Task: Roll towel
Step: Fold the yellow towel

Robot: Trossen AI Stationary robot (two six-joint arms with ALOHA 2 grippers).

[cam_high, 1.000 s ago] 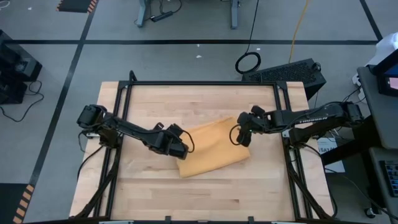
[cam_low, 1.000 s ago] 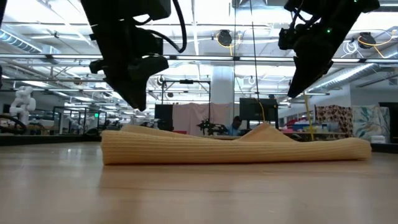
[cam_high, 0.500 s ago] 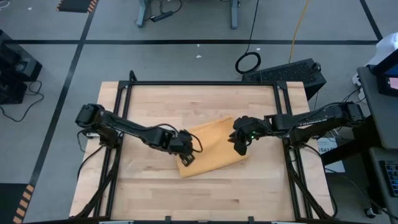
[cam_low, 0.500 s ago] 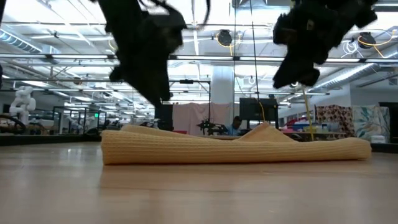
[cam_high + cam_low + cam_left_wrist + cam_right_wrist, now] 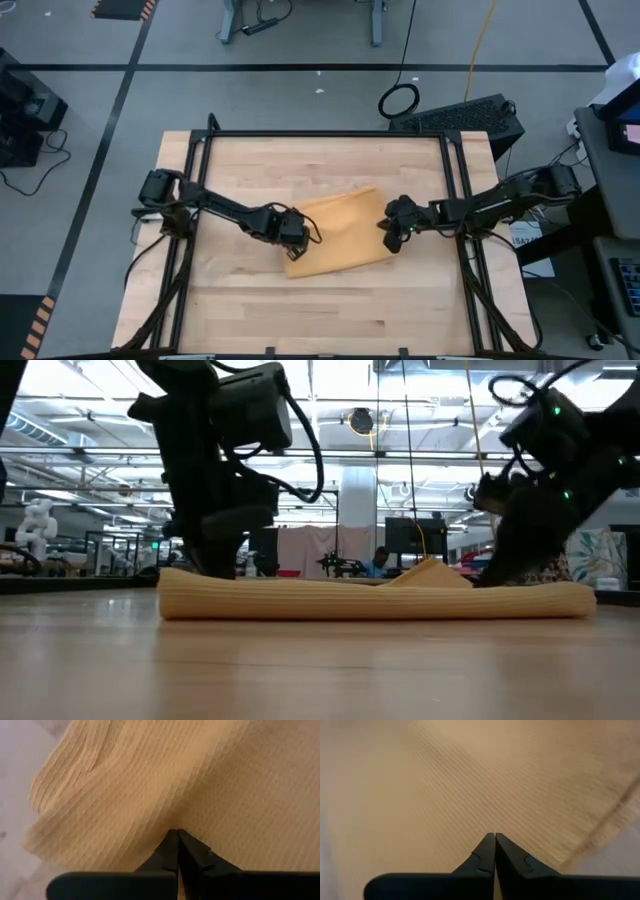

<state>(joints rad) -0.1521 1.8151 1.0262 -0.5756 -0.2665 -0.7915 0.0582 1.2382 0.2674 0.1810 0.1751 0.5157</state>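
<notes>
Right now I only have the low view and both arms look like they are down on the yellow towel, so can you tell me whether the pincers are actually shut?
Observer: Yes. The left wrist view shows the left pincer shut, its tips pressed against the ribbed towel.
Operator: And the right one?
Observer: The right pincer is shut too, tips together on the cloth; I cannot tell whether either has pinched any fabric.
Operator: Where on the towel are they?
Observer: From above, the left pincer is at the towel's left end and the right pincer at its right end.
Operator: Is it rolled yet?
Observer: No, from above it lies flat and slanted on the table.
</notes>
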